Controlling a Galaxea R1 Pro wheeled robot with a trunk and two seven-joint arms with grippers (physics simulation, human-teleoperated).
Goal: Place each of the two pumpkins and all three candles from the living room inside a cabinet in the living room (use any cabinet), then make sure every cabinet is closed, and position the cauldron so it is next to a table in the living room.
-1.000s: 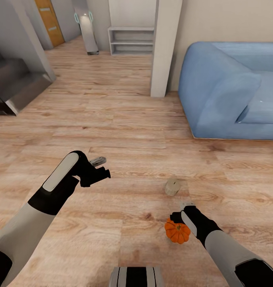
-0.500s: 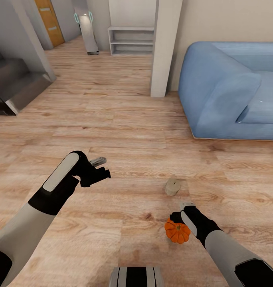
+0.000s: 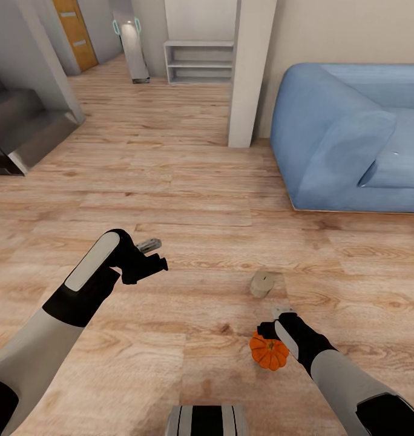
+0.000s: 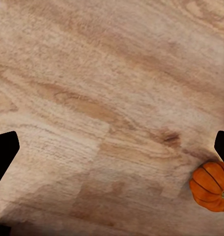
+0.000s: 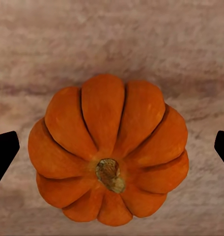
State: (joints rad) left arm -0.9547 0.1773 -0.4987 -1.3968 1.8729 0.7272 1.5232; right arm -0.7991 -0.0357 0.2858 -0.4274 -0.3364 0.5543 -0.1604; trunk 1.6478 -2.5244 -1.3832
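Observation:
One orange pumpkin (image 3: 269, 353) rests on the wood floor close in front of me, to the right. My right gripper (image 3: 272, 334) hangs directly above it, open. In the right wrist view the pumpkin (image 5: 109, 153) lies centred between the two dark fingertips (image 5: 5, 150), which stand wide apart and clear of it. A beige candle (image 3: 261, 283) lies on the floor just beyond the pumpkin. My left gripper (image 3: 154, 254) hovers open and empty over bare floor to the left. The left wrist view catches the pumpkin (image 4: 210, 187) at its edge. The cabinet and the cauldron are out of view.
A blue sofa (image 3: 352, 139) stands at the right. A white pillar (image 3: 250, 72) rises beside it, with a low white shelf unit (image 3: 198, 60) behind. Grey stairs (image 3: 25, 127) sit at the far left. Wood floor (image 3: 170, 181) stretches ahead.

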